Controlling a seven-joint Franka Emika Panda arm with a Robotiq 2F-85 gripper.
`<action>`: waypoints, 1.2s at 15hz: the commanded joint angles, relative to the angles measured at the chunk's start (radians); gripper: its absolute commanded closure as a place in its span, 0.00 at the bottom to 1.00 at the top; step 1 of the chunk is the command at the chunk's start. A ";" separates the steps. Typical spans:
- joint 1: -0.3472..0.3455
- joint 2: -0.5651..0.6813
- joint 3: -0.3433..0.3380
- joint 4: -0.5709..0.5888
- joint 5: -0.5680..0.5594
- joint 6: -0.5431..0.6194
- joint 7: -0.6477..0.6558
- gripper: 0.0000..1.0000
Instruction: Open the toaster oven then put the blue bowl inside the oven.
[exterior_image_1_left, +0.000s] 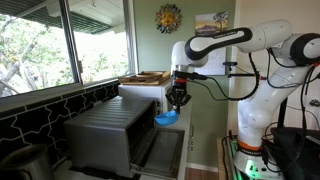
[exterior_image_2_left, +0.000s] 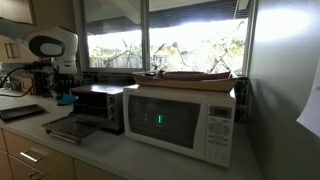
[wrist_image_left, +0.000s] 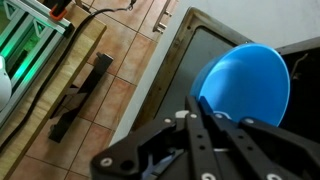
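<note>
The toaster oven (exterior_image_1_left: 108, 135) sits with its door (exterior_image_1_left: 162, 150) dropped open, step one apparently done. Just in front of the oven's mouth, above that door, the end effector (exterior_image_1_left: 178, 104) is clamped on the blue bowl (exterior_image_1_left: 167, 118), which is not yet inside.

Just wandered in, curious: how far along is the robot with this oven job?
Done: the toaster oven stands with its door folded down. In hand: the gripper holds the blue bowl above that door. Left: setting the bowl inside and letting go.
</note>
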 joint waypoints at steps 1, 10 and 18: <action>-0.018 0.039 0.035 -0.026 0.023 0.128 0.089 0.98; 0.005 0.122 0.059 -0.075 0.000 0.406 0.302 0.97; 0.037 0.180 0.065 -0.106 0.005 0.612 0.412 0.96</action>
